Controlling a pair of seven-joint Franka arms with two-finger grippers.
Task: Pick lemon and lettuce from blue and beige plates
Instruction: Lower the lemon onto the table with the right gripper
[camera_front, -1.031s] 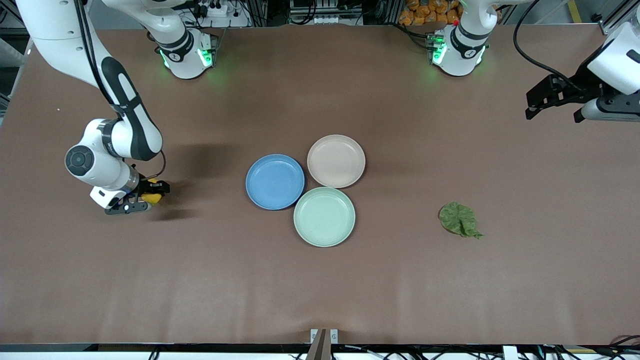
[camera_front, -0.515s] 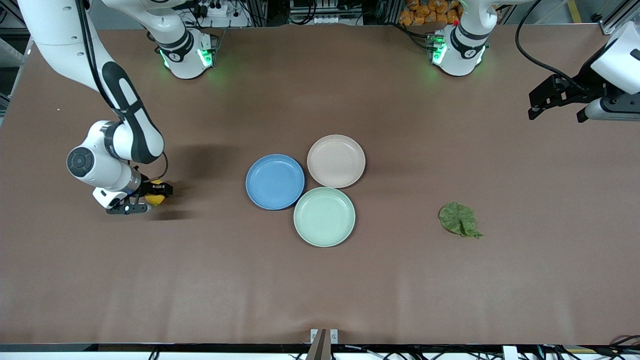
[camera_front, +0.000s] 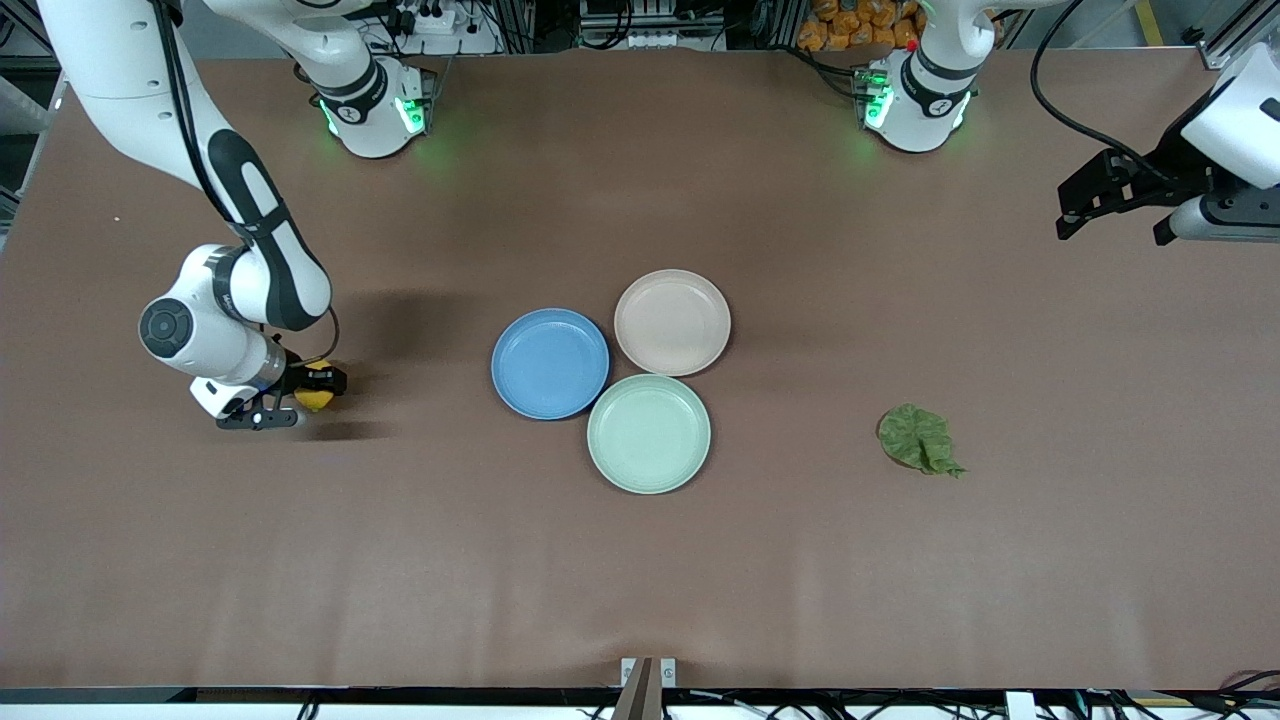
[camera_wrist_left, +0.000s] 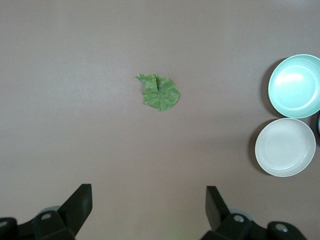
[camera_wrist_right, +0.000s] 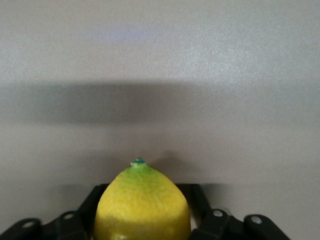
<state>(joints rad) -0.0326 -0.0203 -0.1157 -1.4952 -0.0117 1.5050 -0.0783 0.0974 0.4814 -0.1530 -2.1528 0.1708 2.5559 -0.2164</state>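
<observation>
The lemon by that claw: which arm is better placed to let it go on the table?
The right arm. Its claw is low at the table with the lemon between its fingers. The left claw hangs open over its own end of the table.

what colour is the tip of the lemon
Green at the tip, yellow below: the lemon shows best in the right wrist view.
</observation>
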